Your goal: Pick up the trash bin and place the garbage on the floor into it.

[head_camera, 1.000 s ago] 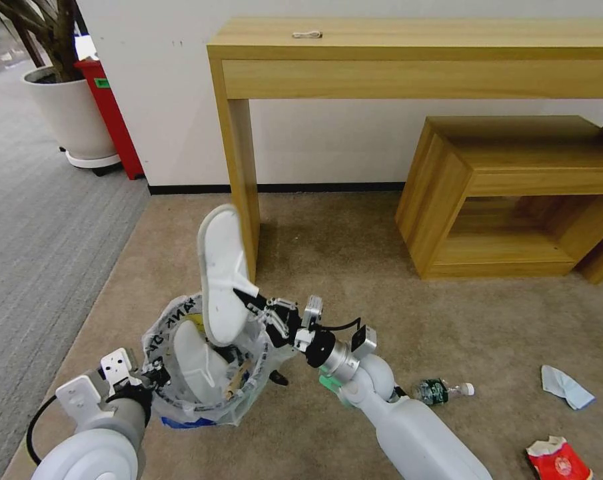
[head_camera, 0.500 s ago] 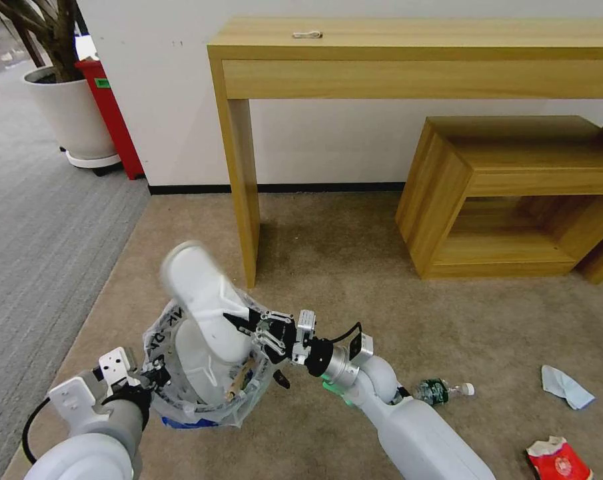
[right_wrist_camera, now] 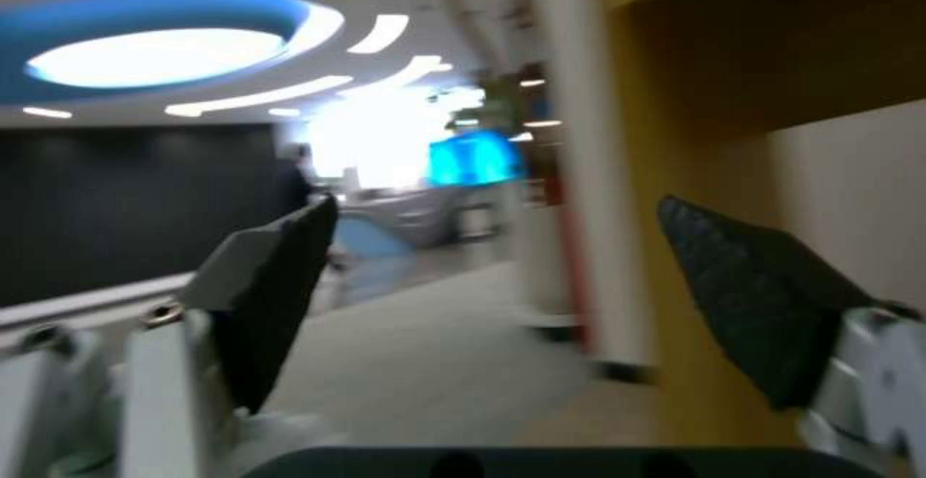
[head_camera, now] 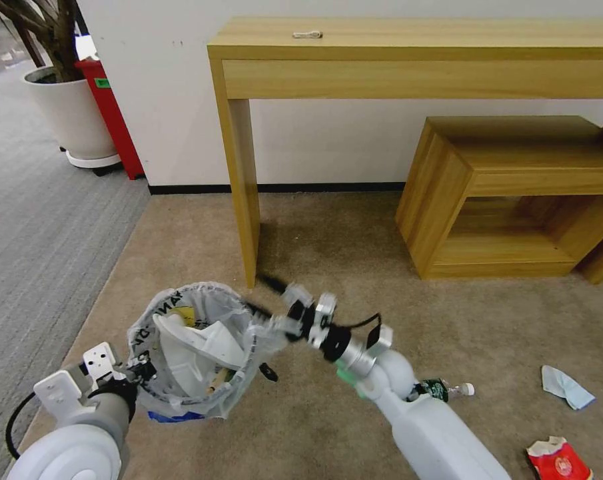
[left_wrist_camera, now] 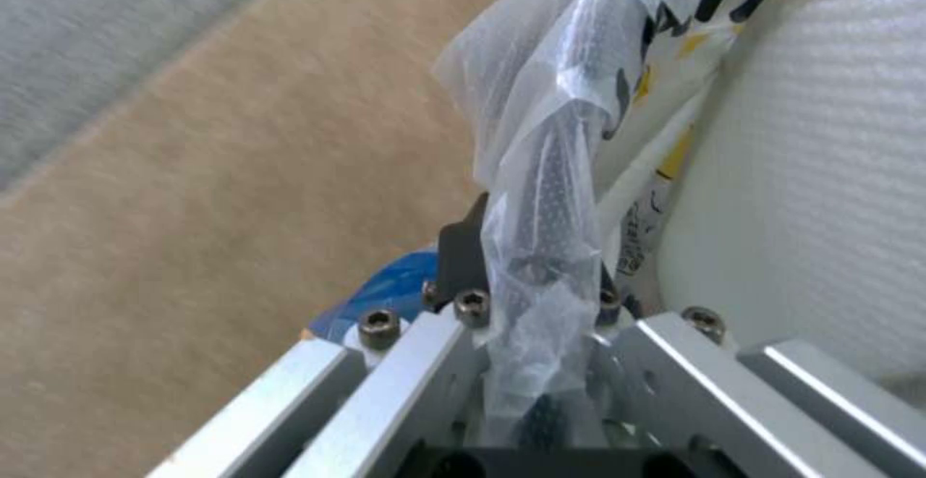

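Note:
The trash bin (head_camera: 156,313), round and lined with a lettered plastic bag (left_wrist_camera: 564,131), hangs just above the tan floor (head_camera: 328,247) at lower left. My left gripper (head_camera: 138,371) is shut on its rim; in the left wrist view the left gripper (left_wrist_camera: 531,265) pinches the bag and rim. Two white slippers (head_camera: 198,341) and a wooden stick (head_camera: 218,383) lie inside. Just past the bin's right rim, my right gripper (head_camera: 266,298) is open and holds nothing; the right gripper (right_wrist_camera: 497,236) shows spread fingers. Garbage still on the floor: a crushed bottle (head_camera: 442,389), a pale-blue tissue (head_camera: 566,387), a red wrapper (head_camera: 558,460).
A tall wooden table leg (head_camera: 242,187) stands just behind the bin. A low wooden shelf (head_camera: 514,193) sits at the right. A small black piece (head_camera: 268,372) lies beside the bin and something blue (head_camera: 171,417) under it. Grey ribbed carpet (head_camera: 41,220) runs along the left.
The slipper held up by my right gripper has dropped into the bin. The right gripper has opened and swung right, away from the bin. The bin has shifted slightly left.

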Robot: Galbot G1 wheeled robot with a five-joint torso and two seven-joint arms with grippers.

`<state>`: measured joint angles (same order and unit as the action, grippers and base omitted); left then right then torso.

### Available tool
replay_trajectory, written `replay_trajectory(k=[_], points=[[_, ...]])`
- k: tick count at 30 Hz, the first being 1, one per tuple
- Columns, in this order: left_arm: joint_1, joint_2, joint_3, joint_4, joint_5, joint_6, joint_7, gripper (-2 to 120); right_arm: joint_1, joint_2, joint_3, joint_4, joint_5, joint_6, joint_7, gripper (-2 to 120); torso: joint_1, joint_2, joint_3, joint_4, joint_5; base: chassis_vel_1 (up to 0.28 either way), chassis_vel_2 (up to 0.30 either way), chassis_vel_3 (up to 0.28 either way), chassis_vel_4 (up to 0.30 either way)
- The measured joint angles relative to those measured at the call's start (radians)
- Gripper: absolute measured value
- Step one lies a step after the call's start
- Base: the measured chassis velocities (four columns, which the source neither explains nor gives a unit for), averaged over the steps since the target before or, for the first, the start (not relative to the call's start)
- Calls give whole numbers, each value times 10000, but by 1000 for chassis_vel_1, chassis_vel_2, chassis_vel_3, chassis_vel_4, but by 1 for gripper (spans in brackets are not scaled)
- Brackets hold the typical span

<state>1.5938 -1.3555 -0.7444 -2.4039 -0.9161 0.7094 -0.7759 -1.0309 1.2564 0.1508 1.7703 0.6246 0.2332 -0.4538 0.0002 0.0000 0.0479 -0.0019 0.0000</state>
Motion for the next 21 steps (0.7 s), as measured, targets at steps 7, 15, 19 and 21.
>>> replay_trajectory(k=[7,15,19,21], points=[[-44,37,-58,129,428,-119,124,0,-815,-58,1980,453,-1587,-629,3492,100,0,1,0,0,3,0,0,0,0],[-48,103,20,187,586,-257,243,0,-1763,-122,3546,508,-2062,-700,4597,100,0,1,-1,-2,2,0,0,0,0],[-40,140,18,187,586,-299,293,0,-1826,-180,4039,272,-2002,-10,3354,100,0,0,0,-2,3,0,0,0,0],[-11,157,9,163,587,-322,333,0,-1867,-318,4358,169,-1768,377,2475,100,0,0,0,0,1,0,0,0,0]])
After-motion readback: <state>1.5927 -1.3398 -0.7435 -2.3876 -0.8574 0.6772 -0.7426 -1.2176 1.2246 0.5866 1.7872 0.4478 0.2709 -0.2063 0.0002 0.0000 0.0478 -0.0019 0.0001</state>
